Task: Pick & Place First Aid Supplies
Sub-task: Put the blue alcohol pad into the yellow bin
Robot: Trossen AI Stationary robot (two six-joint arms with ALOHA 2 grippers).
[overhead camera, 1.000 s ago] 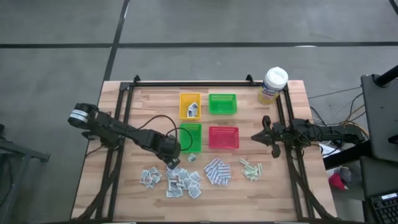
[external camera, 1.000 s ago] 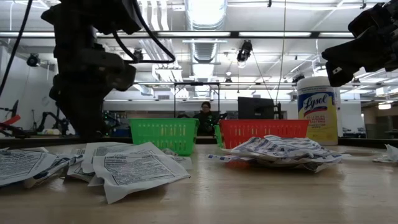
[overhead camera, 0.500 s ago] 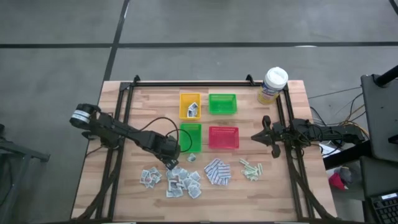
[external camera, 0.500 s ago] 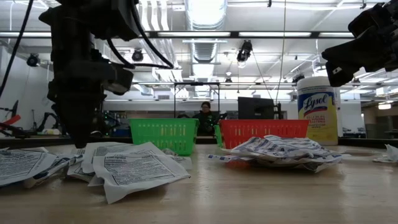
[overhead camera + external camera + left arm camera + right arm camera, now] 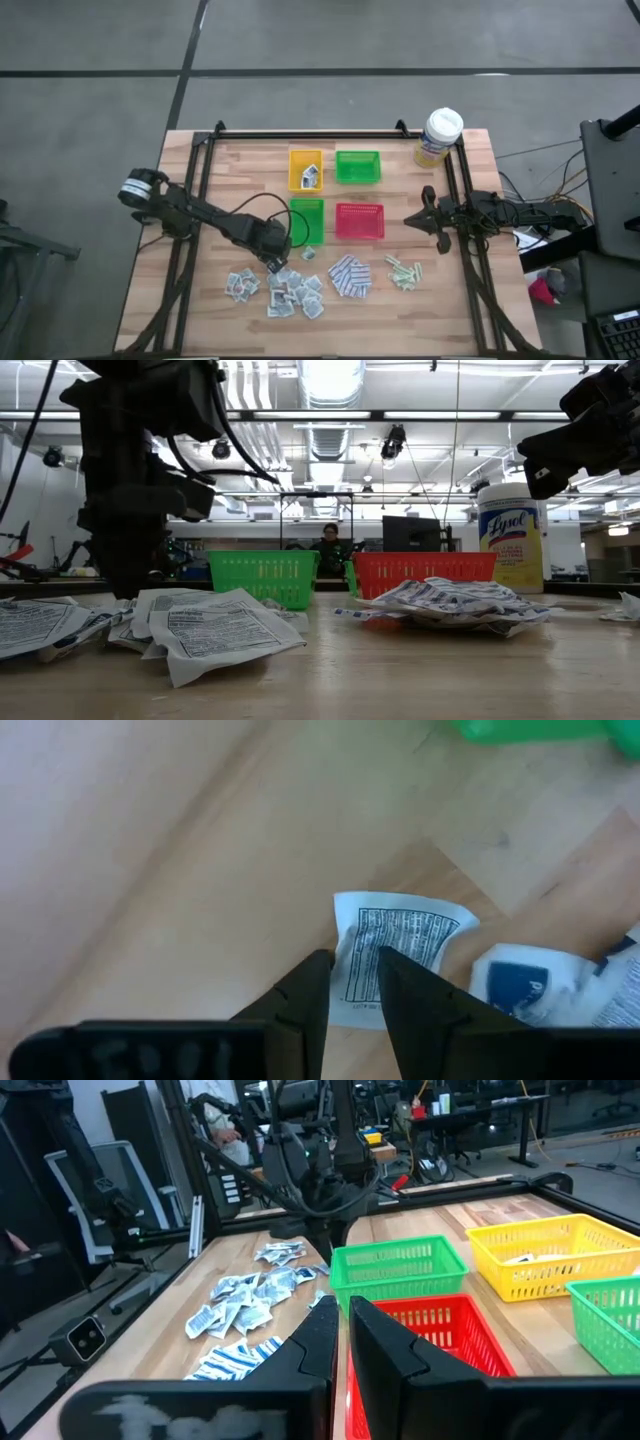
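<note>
Wooden plank table point(image 5: 240, 170) framed by a dark rail, standing on a grey floor; the low view shows a workshop room behind it with ceiling lights, pipes and a seated person point(image 5: 329, 547). Four small trays are grouped mid-table: two yellow and green in the far row, two green and red in the near row point(image 5: 359, 221), counted as one yellow point(image 5: 306, 169), two green, one red, four in all. One yellow canister point(image 5: 438, 136) with a white lid stands at the far right corner. The supplies lie in four loose groups along the near edge: two of white-grey sachets point(image 5: 285, 290), one of blue-and-white pads point(image 5: 349, 276) and one of pale green strips point(image 5: 404, 271); single packets are too small to count. The left pincer point(image 5: 274, 262) sits at the far edge of a sachet pile, its fingers point(image 5: 305, 995) nearly closed over one printed sachet point(image 5: 395, 950); a firm grasp cannot be told. The right pincer point(image 5: 422, 218) waits beside the red tray, fingers point(image 5: 377, 1342) clenched on nothing.
</note>
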